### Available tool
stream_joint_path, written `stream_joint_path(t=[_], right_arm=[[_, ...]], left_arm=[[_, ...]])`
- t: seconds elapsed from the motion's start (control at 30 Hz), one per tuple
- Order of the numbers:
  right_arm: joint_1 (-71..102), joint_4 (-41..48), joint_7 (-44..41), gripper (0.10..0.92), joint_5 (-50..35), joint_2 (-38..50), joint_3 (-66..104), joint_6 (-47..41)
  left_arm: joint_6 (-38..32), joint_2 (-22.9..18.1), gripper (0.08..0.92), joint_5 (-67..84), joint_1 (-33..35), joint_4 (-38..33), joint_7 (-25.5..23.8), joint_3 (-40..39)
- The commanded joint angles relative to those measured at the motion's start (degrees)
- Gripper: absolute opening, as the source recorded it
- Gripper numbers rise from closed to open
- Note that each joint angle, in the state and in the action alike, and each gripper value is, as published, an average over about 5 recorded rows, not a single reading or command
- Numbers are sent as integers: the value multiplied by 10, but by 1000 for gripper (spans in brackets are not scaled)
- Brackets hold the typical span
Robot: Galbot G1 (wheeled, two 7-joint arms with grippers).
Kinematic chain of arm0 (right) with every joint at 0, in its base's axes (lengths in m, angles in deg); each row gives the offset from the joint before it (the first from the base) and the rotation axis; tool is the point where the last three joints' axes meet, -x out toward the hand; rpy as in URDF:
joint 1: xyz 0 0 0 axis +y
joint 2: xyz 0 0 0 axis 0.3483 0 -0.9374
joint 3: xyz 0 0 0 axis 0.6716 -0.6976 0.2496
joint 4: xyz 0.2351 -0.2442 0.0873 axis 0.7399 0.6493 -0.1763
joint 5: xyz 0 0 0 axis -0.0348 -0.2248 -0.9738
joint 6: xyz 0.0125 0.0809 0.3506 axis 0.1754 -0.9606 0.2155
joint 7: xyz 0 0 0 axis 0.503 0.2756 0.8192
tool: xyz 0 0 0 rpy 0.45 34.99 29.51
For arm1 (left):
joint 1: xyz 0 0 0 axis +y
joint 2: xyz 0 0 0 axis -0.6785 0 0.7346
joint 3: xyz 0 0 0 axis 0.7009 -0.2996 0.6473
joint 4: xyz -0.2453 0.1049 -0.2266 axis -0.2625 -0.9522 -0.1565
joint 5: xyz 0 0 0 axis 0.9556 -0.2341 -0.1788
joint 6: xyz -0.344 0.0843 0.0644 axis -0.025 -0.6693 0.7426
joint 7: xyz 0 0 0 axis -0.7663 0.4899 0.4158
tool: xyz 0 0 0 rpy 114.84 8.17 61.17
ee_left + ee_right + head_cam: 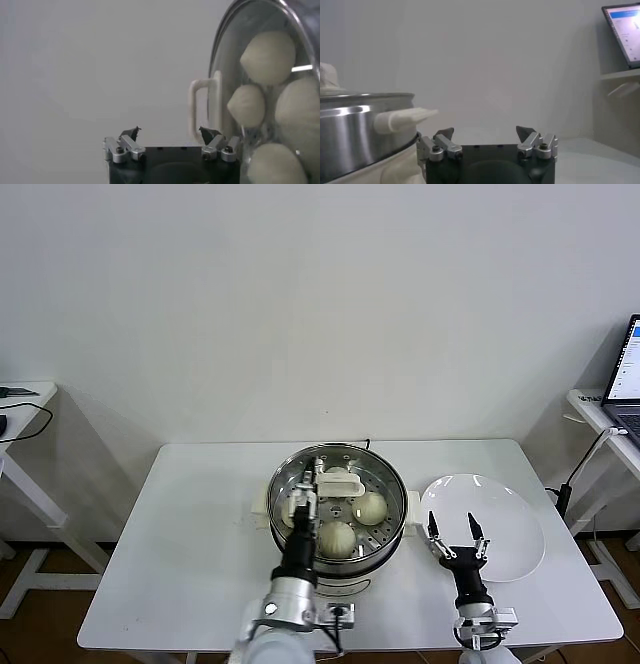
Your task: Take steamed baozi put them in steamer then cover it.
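Four baozi under one cover on one steamer; both end effectors spread.

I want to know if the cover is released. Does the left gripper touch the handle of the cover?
Apart. The left wrist view shows the left gripper open, with a clear gap between its fingertips and the handle of the cover.
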Motion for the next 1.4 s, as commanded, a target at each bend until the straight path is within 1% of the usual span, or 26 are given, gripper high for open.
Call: stream_joint_path(t=[0.03, 0.1, 0.17, 0.27, 0.37, 0.47, 0.63, 0.93, 1.4], right_arm=[[8, -28, 2, 823, -1, 5, 6, -14], [13, -45, 4, 823, 0, 7, 10, -27], [17, -63, 5, 823, 1, 9, 16, -43], [24, -91, 7, 823, 3, 13, 25, -70], [31, -117, 8, 823, 8, 16, 34, -93], [37, -134, 9, 823, 12, 18, 39, -103], [43, -150, 14, 823, 19, 17, 44, -110], [52, -154, 16, 823, 17, 20, 50, -112], [51, -157, 17, 823, 19, 20, 49, -114]], left_arm=[[-138, 27, 823, 481, 139, -166, 222, 226], [-180, 23, 823, 624, 159, -170, 232, 294], [-216, 12, 823, 725, 172, -158, 220, 358], [-260, -11, 823, 808, 182, -112, 180, 441], [-295, -33, 823, 845, 187, -55, 144, 484], [-320, -49, 823, 861, 196, -19, 126, 490], [-341, -62, 823, 864, 210, 5, 116, 473], [-351, -71, 823, 863, 224, 9, 116, 458], [-355, -73, 823, 861, 222, 26, 114, 450]])
